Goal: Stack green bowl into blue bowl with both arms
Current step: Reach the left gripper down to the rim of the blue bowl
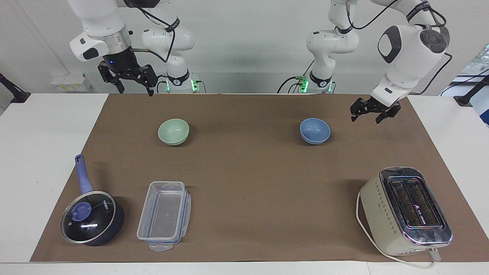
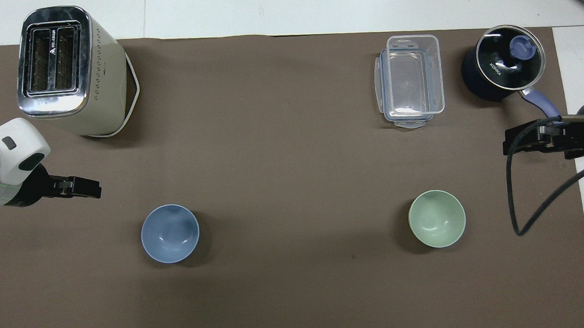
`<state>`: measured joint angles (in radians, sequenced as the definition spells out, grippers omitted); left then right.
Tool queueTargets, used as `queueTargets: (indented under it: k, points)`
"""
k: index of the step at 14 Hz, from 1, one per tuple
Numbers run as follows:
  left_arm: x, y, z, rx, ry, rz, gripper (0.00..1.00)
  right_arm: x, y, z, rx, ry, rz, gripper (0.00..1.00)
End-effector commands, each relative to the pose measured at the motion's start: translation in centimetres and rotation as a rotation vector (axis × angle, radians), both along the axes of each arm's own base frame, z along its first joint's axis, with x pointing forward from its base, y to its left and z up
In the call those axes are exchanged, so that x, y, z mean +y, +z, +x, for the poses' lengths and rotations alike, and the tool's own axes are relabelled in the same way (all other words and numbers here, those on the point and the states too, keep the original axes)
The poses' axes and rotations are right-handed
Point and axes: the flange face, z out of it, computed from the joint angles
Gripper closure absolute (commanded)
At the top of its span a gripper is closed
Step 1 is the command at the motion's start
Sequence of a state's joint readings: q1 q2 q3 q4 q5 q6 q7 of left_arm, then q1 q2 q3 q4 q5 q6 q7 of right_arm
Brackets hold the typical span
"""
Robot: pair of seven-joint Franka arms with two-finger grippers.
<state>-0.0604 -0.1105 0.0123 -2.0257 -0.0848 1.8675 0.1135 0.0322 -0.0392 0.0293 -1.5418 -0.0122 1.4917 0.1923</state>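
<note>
green bowl (image 1: 173, 131): upright on mat, twd R arm's end, well apart from blue bowl, same row.
blue bowl (image 1: 315, 131): upright, twd L arm's end; stack target.
R gripper (image 1: 128, 78): jaws spread, empty, up over mat edge by green bowl; nearer arm for green.
L gripper (image 1: 369, 110): jaws spread, empty, well above mat, still short of blue bowl.
farther: pan (image 1: 91, 217), box (image 1: 164, 215), toaster (image 1: 407, 210).

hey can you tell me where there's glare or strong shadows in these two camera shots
Facing view: a bright highlight streaks the glass lid of the dark pan, and the chrome top of the cream toaster reflects light. Overhead view: small glints sit inside the pale mint-green bowl and the periwinkle-blue bowl; each casts a soft shadow on the brown mat. No blur in either.
</note>
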Motion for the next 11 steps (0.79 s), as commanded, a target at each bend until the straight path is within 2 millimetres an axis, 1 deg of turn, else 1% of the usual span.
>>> queueTargets:
  k: [1, 3, 4, 6, 7, 9, 11]
  points:
    - [-0.5, -2.6, -1.7, -0.013, -0.056, -0.043, 0.00, -0.5, 0.4, -0.1, -0.004, 0.011, 0.003, 0.00]
    - [-0.7, -4.1, -2.1, 0.003, -0.076, -0.062, 0.00, -0.5, 0.4, -0.1, -0.004, 0.013, 0.003, 0.00]
    - [-1.1, -5.0, -2.4, 0.003, -0.079, -0.067, 0.00, -0.5, 0.4, -0.1, -0.004, 0.013, 0.005, 0.00]
    - [-2.1, -7.3, -3.2, 0.000, -0.090, -0.066, 0.00, -0.5, 0.4, -0.1, -0.004, 0.013, 0.005, 0.00]
    - [-2.9, -8.7, -3.8, -0.003, -0.103, -0.063, 0.00, -0.5, 0.4, -0.1, -0.004, 0.013, 0.005, 0.00]
    - [-3.0, -11.4, -5.2, -0.030, -0.099, -0.054, 0.00, -0.5, 0.4, -0.1, -0.004, 0.011, 0.005, 0.00]
    - [-4.0, -13.6, -6.4, -0.059, -0.108, -0.049, 0.00, -0.6, 0.4, -0.1, -0.004, 0.011, 0.003, 0.00]
